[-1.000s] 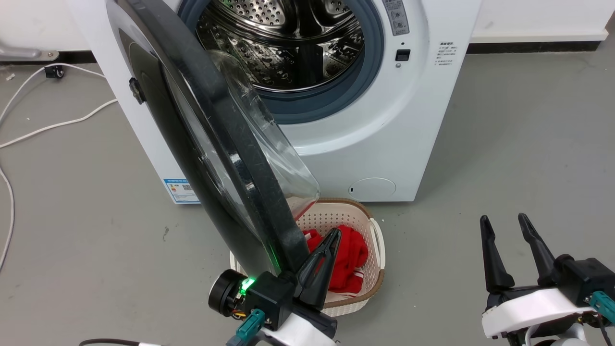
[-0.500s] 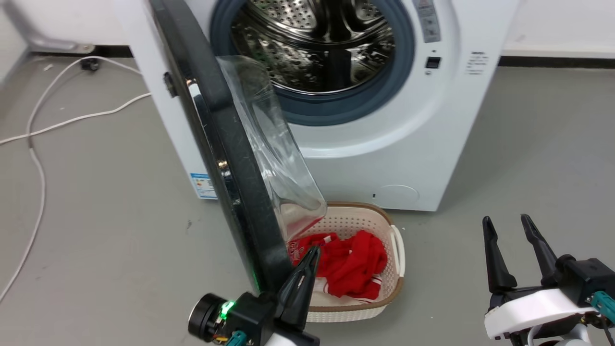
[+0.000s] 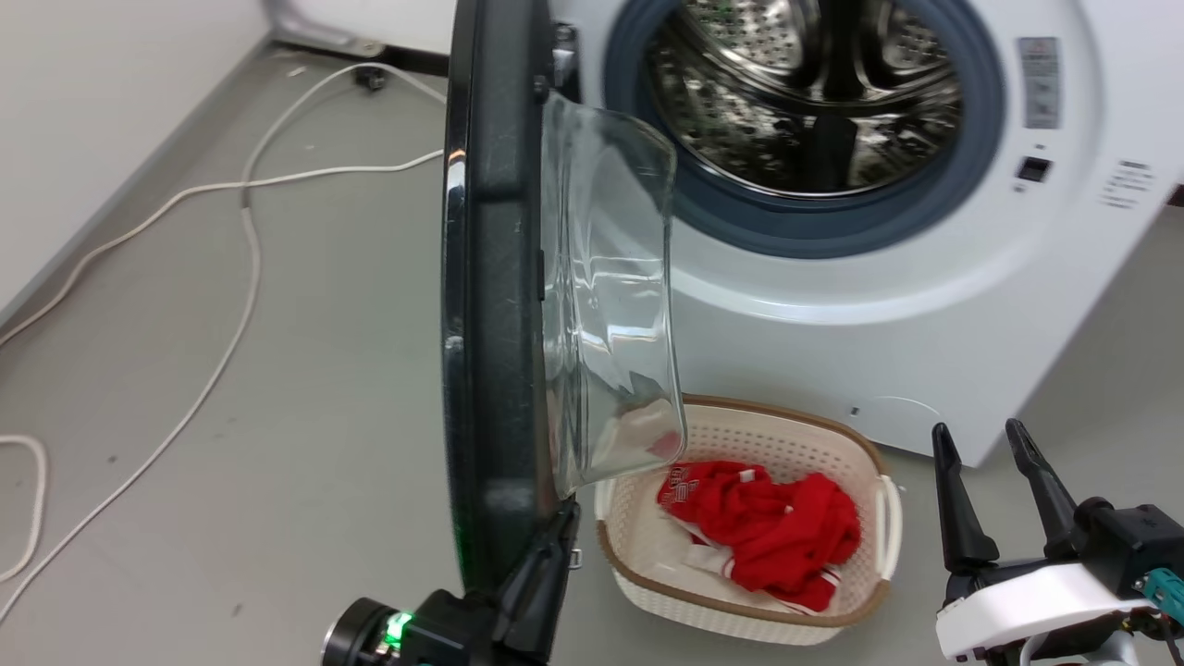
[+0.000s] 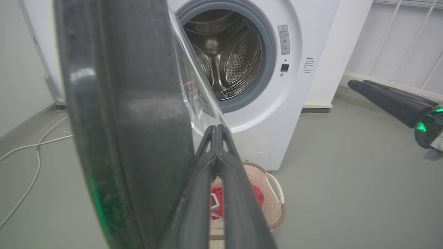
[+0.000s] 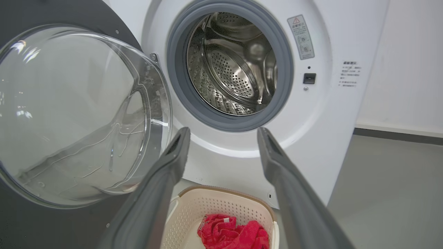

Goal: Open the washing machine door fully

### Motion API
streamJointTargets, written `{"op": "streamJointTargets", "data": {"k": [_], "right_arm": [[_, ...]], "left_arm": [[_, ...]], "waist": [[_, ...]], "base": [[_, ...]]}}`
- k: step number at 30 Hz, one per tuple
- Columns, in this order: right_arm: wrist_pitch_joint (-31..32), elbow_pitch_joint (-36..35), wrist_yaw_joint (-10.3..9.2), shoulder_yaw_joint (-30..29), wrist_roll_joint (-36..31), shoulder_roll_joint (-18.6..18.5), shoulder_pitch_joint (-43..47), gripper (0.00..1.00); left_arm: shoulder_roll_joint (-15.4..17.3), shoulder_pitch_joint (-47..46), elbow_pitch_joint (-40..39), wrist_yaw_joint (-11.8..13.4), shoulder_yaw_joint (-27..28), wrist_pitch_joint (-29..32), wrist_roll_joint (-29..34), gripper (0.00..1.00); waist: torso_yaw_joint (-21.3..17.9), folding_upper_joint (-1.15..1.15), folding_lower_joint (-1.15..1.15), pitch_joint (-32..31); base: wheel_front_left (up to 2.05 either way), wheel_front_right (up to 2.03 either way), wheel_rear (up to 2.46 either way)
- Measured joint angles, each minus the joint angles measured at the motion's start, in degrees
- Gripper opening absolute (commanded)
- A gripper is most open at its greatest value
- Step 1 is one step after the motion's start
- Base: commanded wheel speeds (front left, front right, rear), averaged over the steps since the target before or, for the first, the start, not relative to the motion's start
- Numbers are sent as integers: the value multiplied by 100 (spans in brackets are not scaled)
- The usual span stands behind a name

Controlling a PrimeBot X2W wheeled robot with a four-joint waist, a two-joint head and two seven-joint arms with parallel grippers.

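We note the washing machine door (image 3: 490,277) edge-on, roughly square to the washing machine (image 3: 832,305). Left gripper (image 4: 216,129) is pressed together against the black rim (image 3: 499,416), on its inner side. Right gripper (image 3: 976,433) is spread, idle. We judge the door stiff, heavy and glossy: push the rim, not the glass bowl (image 3: 610,305).

The door (image 3: 490,277) stands edge-on, left of the washer (image 3: 925,305). Before the washer a basket (image 3: 740,408) sits on the floor (image 3: 277,481), clothes (image 3: 768,532) in it. Left pincer (image 3: 557,529) touches the door's bottom; right pincer (image 3: 979,428) right of the basket
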Motion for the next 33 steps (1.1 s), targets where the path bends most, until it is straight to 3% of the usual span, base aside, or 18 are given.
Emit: {"op": "streamJointTargets", "data": {"k": [7,13,24,33], "right_arm": [[-15,57,-1,31,25,1,-5,100],[-30,89,0,59,25,1,-36,100],[56,68,0,100,-36,1,-120,100],[191,-51,0,37,-175,0,-263,100]], "left_arm": [[145,64,-71,222,292,9,-45,0],[339,6,26,348,683,-12,-141,0],[715,-471,825,572,1756,-365,-530,0],[1043,-915,1641,566,2776,-719,-1124,0]], "waist": [[573,0,0,9],[790,0,0,3],[476,0,0,145],[173,0,0,448]], "base": [[0,0,0],[0,0,0],[0,0,0],[0,0,0]]}}
